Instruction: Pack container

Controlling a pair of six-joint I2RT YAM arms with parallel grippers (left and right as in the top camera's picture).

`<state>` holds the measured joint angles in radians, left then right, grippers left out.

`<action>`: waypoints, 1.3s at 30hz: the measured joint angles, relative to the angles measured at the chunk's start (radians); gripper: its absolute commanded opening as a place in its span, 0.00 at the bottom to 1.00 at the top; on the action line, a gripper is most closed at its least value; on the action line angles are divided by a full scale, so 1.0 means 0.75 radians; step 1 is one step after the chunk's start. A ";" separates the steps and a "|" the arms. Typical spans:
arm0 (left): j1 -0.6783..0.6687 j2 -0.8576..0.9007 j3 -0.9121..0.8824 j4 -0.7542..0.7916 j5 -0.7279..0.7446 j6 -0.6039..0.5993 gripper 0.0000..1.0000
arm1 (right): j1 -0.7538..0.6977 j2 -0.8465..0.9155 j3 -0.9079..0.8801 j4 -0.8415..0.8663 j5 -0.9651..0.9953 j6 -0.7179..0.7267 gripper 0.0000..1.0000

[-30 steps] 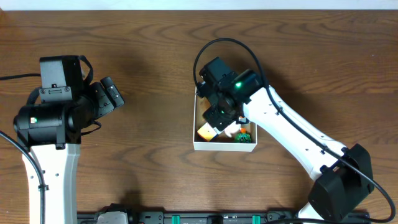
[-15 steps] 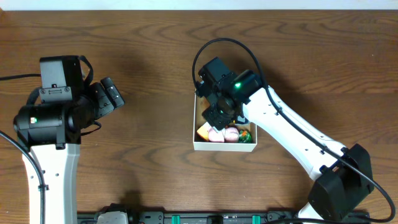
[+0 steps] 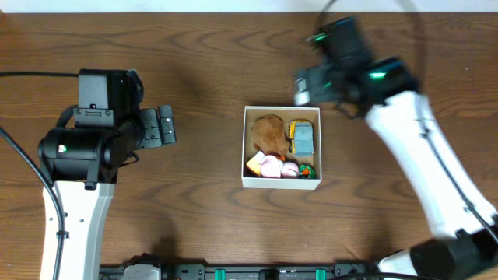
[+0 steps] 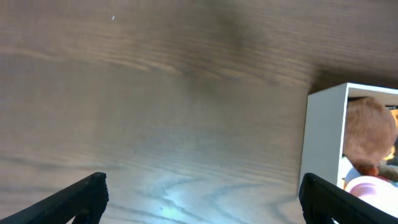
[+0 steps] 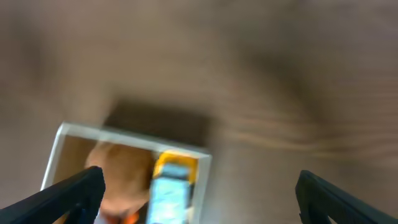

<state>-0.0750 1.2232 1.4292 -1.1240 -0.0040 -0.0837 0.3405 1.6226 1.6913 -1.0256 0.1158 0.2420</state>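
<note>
On the wooden table [image 3: 194,62] we see the container [image 3: 280,184] at centre, between both arms. Our right gripper [image 5: 202,193] hangs beyond its far right corner and our left gripper [image 4: 208,199] sits well to its left. Both have their fingers wide and hold nothing. A brown plush [image 3: 268,134], a yellow-grey car [image 3: 302,138] and pink pieces [image 3: 272,166] lie inside. We judge the packing nearly done. The next move calls for clearing the thin walls.

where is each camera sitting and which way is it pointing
Overhead: above the table, looking straight down on the box; left arm and right arm show.
Left wrist: on the left arm, facing the box's side wall; left tool's fingers show.
Right wrist: blurred, looking down into the box; right tool's fingers show.
Shared: all see the box and brown toy.
</note>
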 measured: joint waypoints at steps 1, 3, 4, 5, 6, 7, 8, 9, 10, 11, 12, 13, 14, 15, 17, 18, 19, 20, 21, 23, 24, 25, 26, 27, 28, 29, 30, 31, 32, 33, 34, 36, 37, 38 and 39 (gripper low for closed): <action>0.000 0.001 0.000 0.011 0.000 0.012 0.98 | -0.038 -0.023 0.004 -0.001 0.009 0.005 0.99; 0.000 0.009 0.000 0.043 0.000 0.042 0.98 | -0.125 -0.060 0.013 -0.002 0.022 0.015 0.99; 0.000 0.013 0.000 0.049 0.000 0.050 0.98 | -0.154 -0.064 0.014 -0.001 0.029 0.017 0.99; 0.000 0.017 0.000 0.051 -0.001 0.054 0.98 | -0.186 -0.064 0.015 -0.002 0.044 0.018 0.99; 0.000 0.020 0.000 0.057 0.000 0.059 0.98 | -0.213 -0.060 0.015 -0.008 0.056 0.017 0.99; 0.000 0.023 0.000 0.067 0.000 0.065 0.98 | -0.239 -0.056 0.015 -0.022 0.065 0.011 0.99; 0.000 0.024 0.000 0.085 0.000 0.072 0.98 | -0.269 -0.052 0.015 -0.046 0.074 -0.002 0.99; 0.000 0.024 0.000 0.094 0.000 0.075 0.98 | -0.286 -0.051 0.014 -0.060 0.082 -0.010 0.99; 0.000 0.024 0.000 0.099 0.000 0.078 0.98 | -0.309 -0.051 0.014 -0.069 0.087 -0.022 0.99; 0.000 0.024 0.000 0.099 0.001 0.079 0.98 | -0.327 -0.051 0.014 -0.075 0.091 -0.027 0.99; 0.000 0.024 0.000 0.097 0.001 0.079 0.98 | -0.342 -0.051 0.014 -0.080 0.095 -0.032 0.99; 0.000 0.023 0.000 0.096 0.001 0.079 0.98 | -0.349 -0.051 0.014 -0.083 0.098 -0.033 0.99; 0.000 0.022 0.000 0.091 0.001 0.082 0.98 | -0.356 -0.052 0.014 -0.088 0.102 -0.032 0.99; 0.000 0.016 0.000 0.078 0.000 0.085 0.98 | -0.358 -0.058 0.014 -0.092 0.105 -0.032 0.99; -0.001 -0.008 -0.002 0.068 0.000 0.089 0.98 | -0.359 -0.080 0.010 -0.091 0.104 -0.031 0.99; -0.001 -0.031 -0.007 0.070 0.001 0.091 0.98 | -0.359 -0.099 0.005 -0.085 0.104 -0.031 0.99; -0.001 -0.065 -0.017 0.074 0.001 0.094 0.98 | -0.359 -0.140 -0.013 -0.068 0.105 -0.030 0.99; 0.000 -0.102 -0.031 0.076 0.001 0.096 0.98 | -0.359 -0.166 -0.023 -0.063 0.105 -0.030 0.99; -0.001 -0.158 -0.055 0.085 0.001 0.102 0.98 | -0.359 -0.218 -0.051 -0.039 0.106 -0.029 0.99; -0.007 -0.279 -0.115 0.114 0.000 0.113 0.98 | -0.359 -0.336 -0.134 0.022 0.109 -0.019 0.99; -0.014 -0.350 -0.158 0.139 0.000 0.119 0.98 | -0.359 -0.395 -0.183 0.044 0.109 -0.014 0.99; -0.021 -0.405 -0.195 0.160 0.001 0.123 0.98 | -0.359 -0.469 -0.251 0.081 0.111 -0.005 0.99; -0.034 -0.480 -0.252 0.185 0.000 0.128 0.98 | -0.359 -0.547 -0.333 0.131 0.111 0.006 0.99; -0.044 -0.547 -0.306 0.196 0.001 0.134 0.98 | -0.359 -0.604 -0.393 0.147 0.112 0.015 0.99; -0.053 -0.601 -0.351 0.207 0.001 0.139 0.98 | -0.359 -0.685 -0.485 0.188 0.112 0.024 0.99; -0.063 -0.666 -0.409 0.213 0.000 0.142 0.98 | -0.359 -0.755 -0.567 0.211 0.113 0.031 0.99; -0.069 -0.716 -0.456 0.211 0.000 0.143 0.98 | -0.359 -0.832 -0.659 0.238 0.113 0.038 0.99; -0.073 -0.765 -0.502 0.205 0.000 0.142 0.98 | -0.359 -0.907 -0.747 0.255 0.113 0.044 0.99; -0.076 -0.802 -0.535 0.197 0.000 0.140 0.98 | -0.359 -0.962 -0.810 0.258 0.112 0.048 0.99; -0.077 -0.834 -0.561 0.188 0.000 0.137 0.98 | -0.359 -1.040 -0.894 0.268 0.113 0.051 0.99; -0.077 -0.861 -0.579 0.176 0.000 0.132 0.98 | -0.359 -1.117 -0.971 0.263 0.114 0.053 0.99; -0.077 -0.911 -0.591 0.141 0.000 0.122 0.98 | -0.359 -1.252 -1.091 0.256 0.114 0.057 0.99; -0.077 -0.933 -0.591 0.135 0.000 0.117 0.98 | -0.359 -1.331 -1.151 0.252 0.115 0.058 0.99; -0.077 -0.948 -0.591 0.132 0.000 0.116 0.98 | -0.359 -1.382 -1.185 0.249 0.115 0.059 0.99; -0.077 -0.959 -0.591 0.127 0.000 0.112 0.98 | -0.359 -1.444 -1.222 0.250 0.116 0.060 0.99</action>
<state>-0.1329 0.5041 0.9863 -1.0286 -0.0040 0.0006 0.0715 0.5396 0.7750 -0.8379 0.2031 0.2867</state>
